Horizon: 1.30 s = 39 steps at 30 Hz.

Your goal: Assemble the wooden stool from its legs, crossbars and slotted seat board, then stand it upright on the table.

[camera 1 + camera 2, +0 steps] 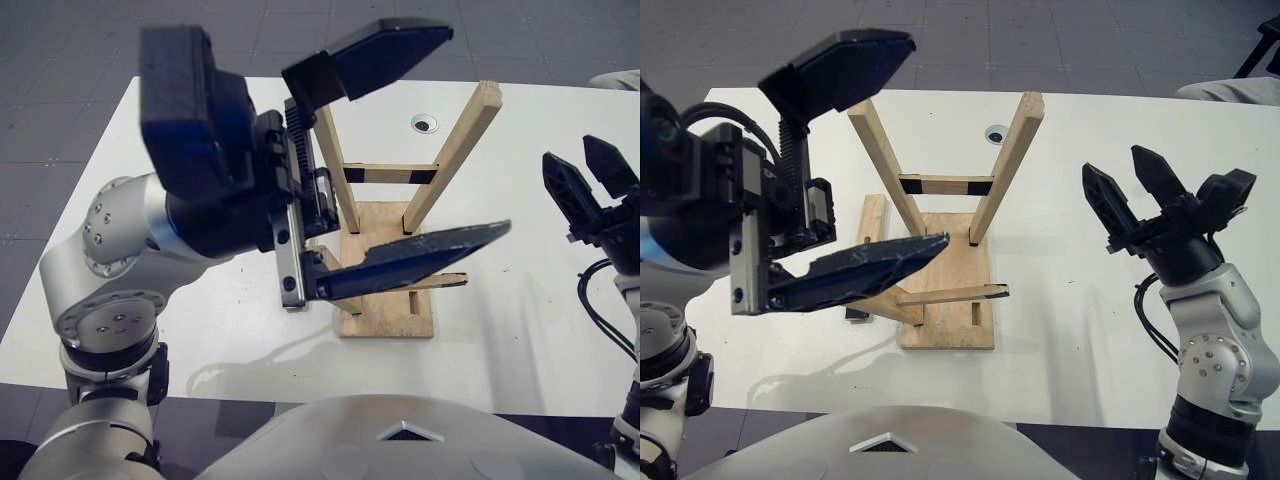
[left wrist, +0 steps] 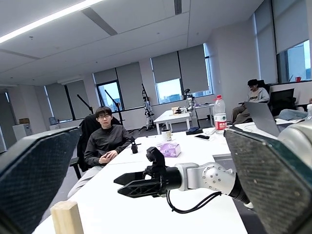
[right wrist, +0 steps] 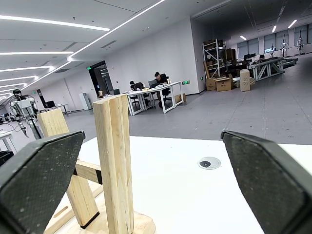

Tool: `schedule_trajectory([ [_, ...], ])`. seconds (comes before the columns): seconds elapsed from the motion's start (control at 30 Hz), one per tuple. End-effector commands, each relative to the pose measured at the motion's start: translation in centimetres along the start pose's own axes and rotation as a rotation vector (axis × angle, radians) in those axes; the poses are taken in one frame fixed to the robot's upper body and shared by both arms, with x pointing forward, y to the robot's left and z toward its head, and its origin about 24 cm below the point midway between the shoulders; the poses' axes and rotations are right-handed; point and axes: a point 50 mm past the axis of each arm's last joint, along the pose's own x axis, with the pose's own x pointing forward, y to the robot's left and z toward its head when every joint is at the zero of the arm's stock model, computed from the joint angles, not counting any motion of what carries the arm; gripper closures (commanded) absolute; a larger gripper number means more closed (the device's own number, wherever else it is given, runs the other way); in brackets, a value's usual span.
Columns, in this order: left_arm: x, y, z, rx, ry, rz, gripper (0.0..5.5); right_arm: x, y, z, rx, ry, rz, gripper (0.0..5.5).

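The seat board (image 1: 950, 325) lay flat, one leg frame (image 1: 1005, 165) standing in it; left gripper (image 1: 927, 143) above and right gripper (image 1: 1112, 162) beside it both gaped empty; the loose leg (image 1: 955, 294) wanted fitting into the free slot.

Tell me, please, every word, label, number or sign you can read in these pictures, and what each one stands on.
No text here can be read.
Too small to read: the green sign above the far doorway.
Too blurred to read: the label on the bottle on the desk behind.
No visible print: the seat board, the legs and the black-banded crossbar.
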Motion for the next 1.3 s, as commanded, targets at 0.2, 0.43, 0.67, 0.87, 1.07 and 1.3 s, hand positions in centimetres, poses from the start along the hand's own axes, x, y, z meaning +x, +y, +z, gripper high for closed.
schedule_trajectory([
  [0.2, 0.1, -0.3, 0.5, -0.046, -0.009, -0.004, 0.04, 0.4, 0.0, 0.2, -0.004, -0.005, 0.006, 0.34],
  [0.43, -2.5, -3.0, -9.0, -0.411, 0.303, 0.048, 0.04, 0.2, 0.2, 0.6, -0.012, -0.005, 0.007, 0.34],
  [0.67, -2.8, -3.1, -8.8, -0.384, 0.256, 0.057, 0.04, 0.0, 0.2, 0.7, -0.011, -0.007, 0.001, 0.34],
  [0.87, -2.5, -2.2, -7.4, -0.318, 0.191, 0.061, 0.04, 0.1, 0.3, 0.5, -0.007, -0.004, 0.001, 0.34],
  [1.07, -1.8, -0.5, -1.9, -0.157, -0.016, 0.055, 0.04, 0.1, 0.2, 0.3, -0.003, -0.005, -0.001, 0.34],
  [1.3, -2.6, 1.0, 0.5, -0.089, -0.085, 0.170, 0.04, -0.1, 0.3, 0.1, 0.003, -0.006, -0.005, 0.34],
])
